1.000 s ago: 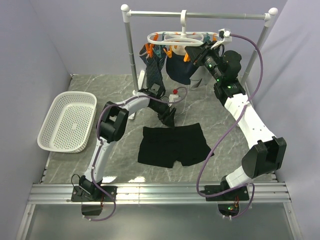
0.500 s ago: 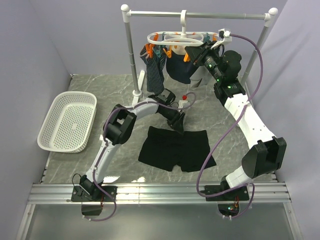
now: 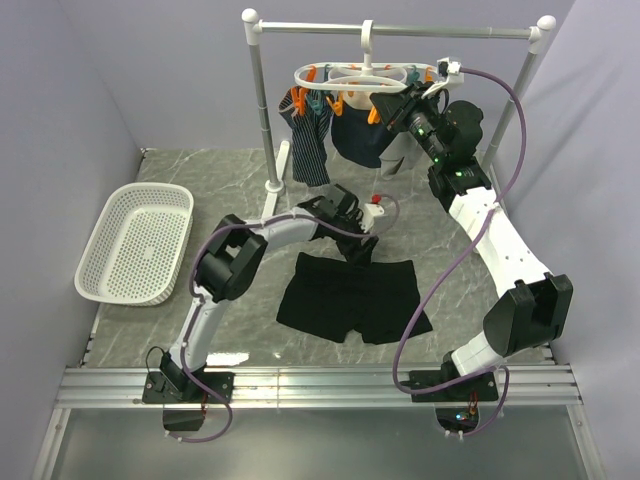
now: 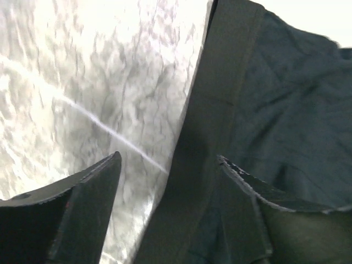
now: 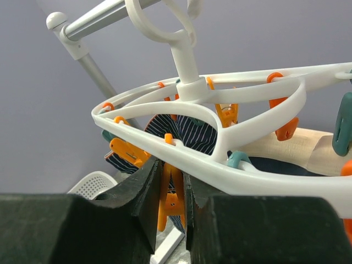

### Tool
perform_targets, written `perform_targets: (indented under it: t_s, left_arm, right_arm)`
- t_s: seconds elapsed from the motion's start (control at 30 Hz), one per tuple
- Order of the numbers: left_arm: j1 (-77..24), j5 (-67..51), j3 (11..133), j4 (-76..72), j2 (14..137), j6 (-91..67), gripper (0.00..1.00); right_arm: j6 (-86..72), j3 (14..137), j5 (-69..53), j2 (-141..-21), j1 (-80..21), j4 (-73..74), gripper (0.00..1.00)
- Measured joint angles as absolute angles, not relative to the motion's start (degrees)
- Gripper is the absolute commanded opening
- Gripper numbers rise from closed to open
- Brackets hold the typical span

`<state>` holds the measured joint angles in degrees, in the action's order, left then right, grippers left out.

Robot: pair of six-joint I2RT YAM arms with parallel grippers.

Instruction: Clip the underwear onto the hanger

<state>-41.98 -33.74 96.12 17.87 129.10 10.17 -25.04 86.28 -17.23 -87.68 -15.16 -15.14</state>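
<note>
— How much room is there on the table (image 3: 420, 215)?

— Walls close it in on the left, back and right of the overhead view. The front edge runs along the bottom, at the metal rails where the arms are bolted. There is bare marble between the white basket (image 3: 100, 240) at the left and the underwear (image 3: 350, 300), and more to the right of the underwear under the raised right arm.

— And the rail stand (image 3: 400, 32)?

— It spans the back, across the top of the frame. The hanger (image 3: 340, 75) hooks on its bar at the upper middle. A striped garment (image 3: 310, 140) and a darker piece (image 3: 360, 140) hang from it, just beside the left post.

— Anything in the basket?

— I can see only its holed bottom. It sits close to the left wall.

— Where is the underwear?

— It lies flat on the table, middle of the frame, with the waistband towards the back and the legs towards the front edge. It is well apart from the hanger.

— What about the left gripper (image 3: 362, 250)?

— It is low over the waistband's upper edge. In its wrist view the jaws stand apart, one finger over marble and one over black cloth, with nothing pinched between them.

— And the right gripper (image 3: 385, 103)?

— It is up at the hanger's right side. In its wrist view the fingers are squeezed onto an orange peg (image 5: 171, 201) hanging under the white rim.

— Any writing you can read?

— I cannot make out any.
</note>
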Motion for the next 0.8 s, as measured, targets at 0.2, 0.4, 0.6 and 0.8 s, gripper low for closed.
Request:
perform_targets:
  t_s: [0.2,0.4,0.6,0.8]
  left_arm:
    - [-46.2,-25.3,94.4,13.9,128.3,14.2,0.74]
    - [-49.9,-19.4,94.1,12.9,128.3,16.9,0.66]
    - [-52.3,-16.6,92.4,11.1,127.4,19.8,0.58]
    - [-53.1,-15.7,90.6,10.6,126.2,23.7,0.45]
  right_arm:
    - [-25.0,86.3,-17.3,-87.7,-15.2,-15.1,0.0]
    - [-25.0,86.3,-17.3,-87.7,-15.1,-15.0,0.0]
    - [-25.0,86.3,-17.4,-87.7,-15.1,-14.9,0.0]
    - [-25.1,86.3,-17.6,-87.7,-14.8,-14.9,0.0]
